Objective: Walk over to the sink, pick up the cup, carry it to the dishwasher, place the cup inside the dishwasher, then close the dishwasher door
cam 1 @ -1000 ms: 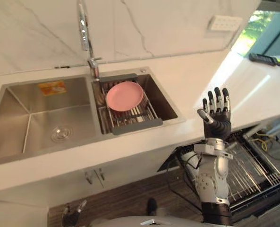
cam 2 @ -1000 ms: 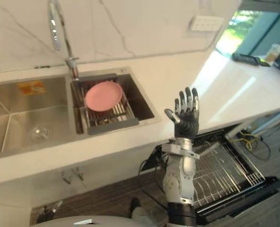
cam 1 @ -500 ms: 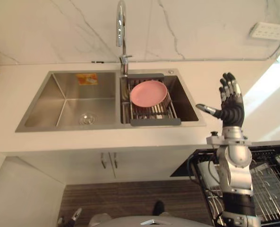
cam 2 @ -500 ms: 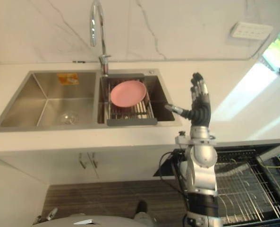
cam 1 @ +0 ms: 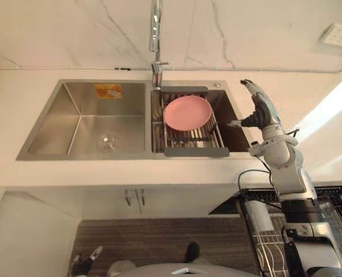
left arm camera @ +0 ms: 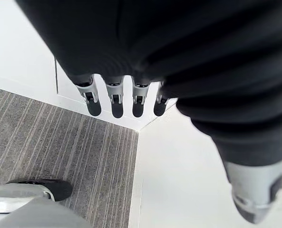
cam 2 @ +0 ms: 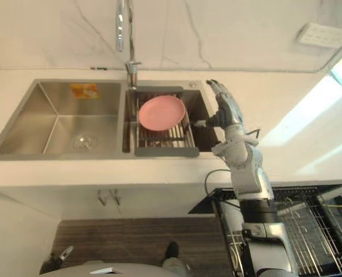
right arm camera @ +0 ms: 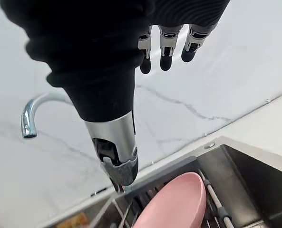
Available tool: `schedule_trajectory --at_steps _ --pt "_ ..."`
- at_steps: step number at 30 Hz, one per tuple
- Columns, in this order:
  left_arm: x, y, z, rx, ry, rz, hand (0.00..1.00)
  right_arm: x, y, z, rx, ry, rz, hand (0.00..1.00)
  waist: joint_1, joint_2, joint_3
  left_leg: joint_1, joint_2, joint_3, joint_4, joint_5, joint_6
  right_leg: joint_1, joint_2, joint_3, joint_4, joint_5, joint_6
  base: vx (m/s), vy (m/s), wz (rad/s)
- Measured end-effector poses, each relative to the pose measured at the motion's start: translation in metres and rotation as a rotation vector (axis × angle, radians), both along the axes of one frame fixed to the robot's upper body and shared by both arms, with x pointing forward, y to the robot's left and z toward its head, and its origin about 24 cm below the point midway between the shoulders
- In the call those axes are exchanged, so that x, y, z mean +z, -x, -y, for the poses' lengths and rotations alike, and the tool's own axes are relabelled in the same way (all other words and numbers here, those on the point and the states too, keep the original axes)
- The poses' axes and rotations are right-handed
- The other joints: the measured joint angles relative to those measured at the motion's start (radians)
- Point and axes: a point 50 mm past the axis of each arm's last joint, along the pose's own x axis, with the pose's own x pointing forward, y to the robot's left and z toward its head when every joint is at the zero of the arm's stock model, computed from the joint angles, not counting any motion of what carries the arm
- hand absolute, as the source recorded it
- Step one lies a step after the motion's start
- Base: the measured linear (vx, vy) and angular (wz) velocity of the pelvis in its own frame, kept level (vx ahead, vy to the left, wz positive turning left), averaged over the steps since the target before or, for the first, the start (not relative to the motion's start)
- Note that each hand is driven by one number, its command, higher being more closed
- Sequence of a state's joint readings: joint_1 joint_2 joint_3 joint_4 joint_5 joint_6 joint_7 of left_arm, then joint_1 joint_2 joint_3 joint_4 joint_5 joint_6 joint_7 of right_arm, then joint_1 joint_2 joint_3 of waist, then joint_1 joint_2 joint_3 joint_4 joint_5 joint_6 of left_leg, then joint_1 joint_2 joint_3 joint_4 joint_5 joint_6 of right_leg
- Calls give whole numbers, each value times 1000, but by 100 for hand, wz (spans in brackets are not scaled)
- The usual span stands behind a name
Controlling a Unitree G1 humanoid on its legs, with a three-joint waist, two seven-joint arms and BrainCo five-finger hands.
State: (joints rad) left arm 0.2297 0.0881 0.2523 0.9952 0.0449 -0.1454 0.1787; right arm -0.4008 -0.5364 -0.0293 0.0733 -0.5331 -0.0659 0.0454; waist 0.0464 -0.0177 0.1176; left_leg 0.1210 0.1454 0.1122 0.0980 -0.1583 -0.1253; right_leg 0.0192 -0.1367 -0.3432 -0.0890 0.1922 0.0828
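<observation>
I see no cup; a pink plate (cam 1: 187, 112) leans on a grey dish rack (cam 1: 195, 151) in the right basin of the steel sink (cam 1: 90, 124). My right hand (cam 1: 262, 109) hovers open over the right rim of that basin, just right of the plate, fingers straight and thumb spread, holding nothing. In the right wrist view its fingers (right arm camera: 165, 50) point at the marble wall, with the plate (right arm camera: 174, 204) below the thumb (right arm camera: 117, 156). My left hand (left arm camera: 117, 102) hangs open low by the white cabinet, above the striped floor.
A tall chrome faucet (cam 1: 156, 34) rises behind the divider between the basins. The white counter (cam 1: 309, 104) runs right of the sink, under a wall socket (cam 1: 338, 34). The dishwasher's wire rack (cam 2: 309, 225) stands pulled out at lower right, below the counter edge.
The camera has shifted slightly. My right hand has gone from raised upright beside the counter to reaching forward over the right basin's rim, close to the plate.
</observation>
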Motion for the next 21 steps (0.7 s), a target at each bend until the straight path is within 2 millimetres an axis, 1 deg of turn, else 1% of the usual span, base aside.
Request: schedule_trajectory --at_steps 1,3,5,7,10,12,15,19,20,21 --pt "0 0 -1 -2 -1 -3 0 -2 -2 -3 5 27 -12 0 4 -4 -1 0 0 0 0 0 0 1 0 0 0 0 0 -52 16 1" --pt "1 1 -5 -8 -4 -11 0 -6 -10 -15 43 146 -46 0 10 -25 -1 -5 -2 -3 -1 2 2 -2 -3 -1 0 -2 2 -53 2 1" --pt "0 1 -4 -19 1 -19 0 -8 -14 -22 65 208 -57 0 13 -34 -4 -16 -6 -8 -2 7 4 -10 -7 -1 0 -2 3 -64 2 6" --pt "-1 1 0 -41 6 -26 0 -11 -19 -27 70 272 -76 0 16 -37 -4 -17 -13 -13 -15 18 7 -13 -14 -3 0 -1 4 -39 9 11" --pt "-1 1 0 -53 9 -30 0 -23 -25 -26 54 364 -126 0 21 -38 -4 -31 -17 -32 -14 23 8 -14 -19 -24 0 -1 4 -20 4 15" --pt "-1 0 0 -56 10 -30 0 -31 -27 -24 38 408 -159 0 33 -38 -4 -35 -16 -35 -15 26 7 -17 -18 -24 0 -1 4 -8 -1 9" --pt "-2 7 2 -66 22 -46 0 -45 -35 -25 12 528 -224 0 40 -39 -3 -38 -17 -37 -15 29 6 -20 -19 -28 0 0 5 0 0 0" --pt "-1 7 3 -88 20 -48 0 -47 -41 -18 -46 581 -241 0 41 -41 -2 -48 -22 -59 -15 33 8 -19 -24 -49 0 0 5 14 12 15" --pt "-1 6 3 -99 18 -42 0 -47 -42 -15 -68 575 -241 0 43 -42 -2 -47 -23 -62 -14 34 8 -19 -25 -51 0 1 6 20 10 9" --pt "0 4 3 -105 16 -35 0 -48 -43 -12 -88 571 -245 0 53 -42 -1 -47 -23 -63 -14 34 8 -19 -25 -52 0 1 5 12 10 5"
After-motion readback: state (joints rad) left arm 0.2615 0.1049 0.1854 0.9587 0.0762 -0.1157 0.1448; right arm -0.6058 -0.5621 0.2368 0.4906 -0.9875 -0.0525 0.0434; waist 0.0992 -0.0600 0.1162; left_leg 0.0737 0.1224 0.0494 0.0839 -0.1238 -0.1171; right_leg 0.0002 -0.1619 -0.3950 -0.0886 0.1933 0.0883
